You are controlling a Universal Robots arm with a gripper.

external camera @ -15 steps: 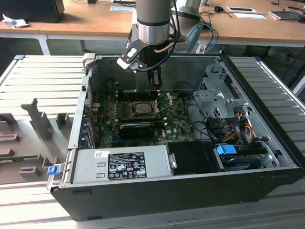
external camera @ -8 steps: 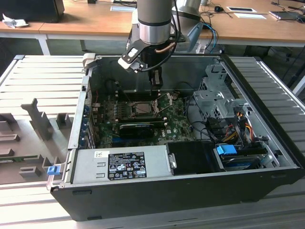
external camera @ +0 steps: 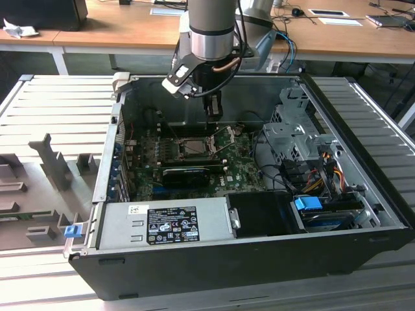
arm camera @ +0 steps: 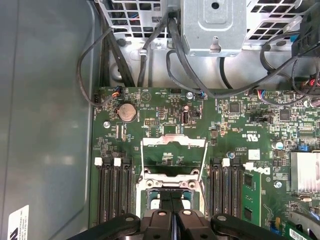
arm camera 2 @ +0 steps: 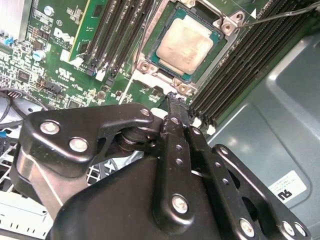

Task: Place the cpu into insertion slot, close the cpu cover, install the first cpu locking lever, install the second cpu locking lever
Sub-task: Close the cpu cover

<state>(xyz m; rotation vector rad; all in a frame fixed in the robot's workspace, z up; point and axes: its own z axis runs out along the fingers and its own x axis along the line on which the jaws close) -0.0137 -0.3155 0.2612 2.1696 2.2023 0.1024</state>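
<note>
— What lies at the exterior view's left?
— A grey moulded tray with upright fins, resting on a ribbed grey metal table. Beside it is the open black computer case, with a silver box-shaped power supply along its near wall.
— And further in?
— The green motherboard lies flat on the case floor, with a long black card plugged across it. Just beyond that card is the insertion slot, a small square black socket with a metal rim.
— Where is the chip?
— In the second wrist view the cpu, a small flat square with its pale silver-beige face up, sits level inside the insertion slot. In the first wrist view the cpu cover, a thin silver-grey frame plate with a square window, is swung back off the socket, on the side away from the fingers.
— And the arm?
— The black two-fingered gripper hangs straight down over the socket. In both wrist views its fingers are pressed together, their tips at the socket's rim. I see nothing pinched between them.
— To the right?
— A grey perforated metal drive cage, with bundled cables and a blue plastic tab below it
</note>
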